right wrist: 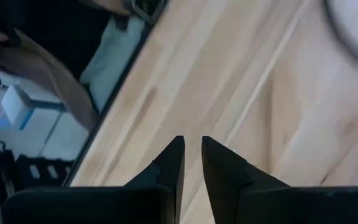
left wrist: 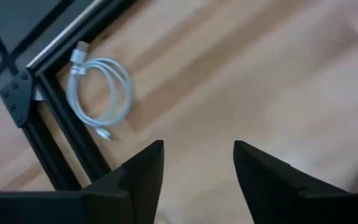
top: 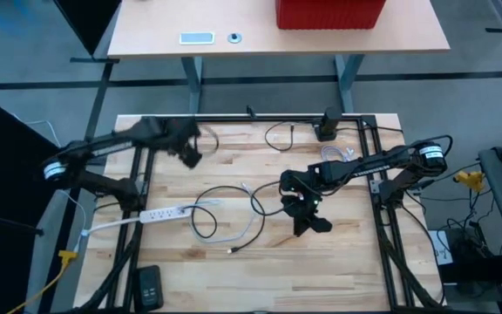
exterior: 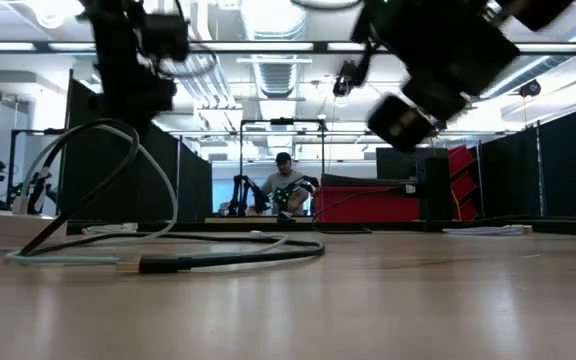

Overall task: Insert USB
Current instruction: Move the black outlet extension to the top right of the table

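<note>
A white power strip lies flat on the wooden table at the left. Black and white cables lie in loose loops beside it. One loose plug end rests on the wood toward the near edge and also shows in the low view. My left gripper hangs open and empty above the far left of the table; it also shows in the left wrist view. My right gripper hovers right of the cable loops. Its fingers are almost together with nothing between them in the right wrist view.
A small coiled white cable lies near the right frame rail and also shows in the left wrist view. A black block with a thin cord stands at the far edge. A black device lies at the near left. A person sits beyond the table.
</note>
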Controlling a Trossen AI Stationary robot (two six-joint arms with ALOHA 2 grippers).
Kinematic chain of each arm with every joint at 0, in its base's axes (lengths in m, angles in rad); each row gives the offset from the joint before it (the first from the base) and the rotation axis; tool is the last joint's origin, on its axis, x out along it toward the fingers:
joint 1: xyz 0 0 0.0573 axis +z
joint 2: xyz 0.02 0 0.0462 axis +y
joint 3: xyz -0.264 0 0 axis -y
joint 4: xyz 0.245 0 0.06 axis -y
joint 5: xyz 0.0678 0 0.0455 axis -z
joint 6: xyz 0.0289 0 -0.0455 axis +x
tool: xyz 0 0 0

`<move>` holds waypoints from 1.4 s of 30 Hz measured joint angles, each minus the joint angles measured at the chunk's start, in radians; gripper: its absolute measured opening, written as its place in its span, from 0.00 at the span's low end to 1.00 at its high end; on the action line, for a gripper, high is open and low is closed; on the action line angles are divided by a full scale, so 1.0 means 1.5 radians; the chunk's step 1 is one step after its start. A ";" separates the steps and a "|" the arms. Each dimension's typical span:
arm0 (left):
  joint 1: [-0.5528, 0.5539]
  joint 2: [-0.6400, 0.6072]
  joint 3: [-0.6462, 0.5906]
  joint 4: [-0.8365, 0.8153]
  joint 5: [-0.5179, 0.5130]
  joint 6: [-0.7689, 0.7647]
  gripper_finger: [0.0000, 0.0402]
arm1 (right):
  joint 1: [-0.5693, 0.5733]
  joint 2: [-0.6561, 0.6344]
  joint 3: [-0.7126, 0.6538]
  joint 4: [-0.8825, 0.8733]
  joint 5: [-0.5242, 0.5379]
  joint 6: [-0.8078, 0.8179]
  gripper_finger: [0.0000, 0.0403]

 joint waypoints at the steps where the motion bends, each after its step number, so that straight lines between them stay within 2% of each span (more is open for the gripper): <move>1: 0.035 0.017 0.005 0.016 0.006 0.015 0.42 | 0.000 0.000 -0.014 0.002 0.000 0.003 0.09; 3: 0.096 0.054 0.017 0.034 0.008 0.040 0.39 | 0.000 0.000 -0.041 0.015 0.000 -0.002 0.09; 6: 0.165 0.117 0.041 0.022 0.015 0.052 0.37 | 0.000 0.000 -0.100 0.110 0.003 0.016 0.08; 10: 0.201 0.204 0.072 0.008 0.025 0.115 0.38 | 0.000 0.000 -0.159 0.233 0.052 0.065 0.10; 14: 0.210 0.283 0.098 0.008 0.037 0.154 0.46 | 0.000 0.000 -0.169 0.242 0.072 0.056 0.14; 18: 0.229 0.340 0.119 0.006 0.040 0.163 0.61 | 0.002 0.000 -0.169 0.253 0.072 0.054 0.20; 22: 0.270 0.353 0.120 0.005 0.066 0.162 0.74 | 0.008 0.000 -0.170 0.251 0.072 0.054 0.25; 25: 0.298 0.357 0.104 0.008 0.102 0.156 0.80 | 0.014 0.000 -0.170 0.251 0.072 0.055 0.29; 31: 0.317 0.358 0.070 0.090 0.107 0.140 0.79 | 0.019 0.000 -0.170 0.251 0.072 0.053 0.33; 37: 0.318 0.358 0.069 0.088 0.102 0.140 0.78 | 0.019 0.000 -0.170 0.254 0.071 0.067 0.33; 42: 0.317 0.358 0.068 0.060 0.173 0.115 0.78 | 0.021 0.000 -0.170 0.255 0.071 0.079 0.30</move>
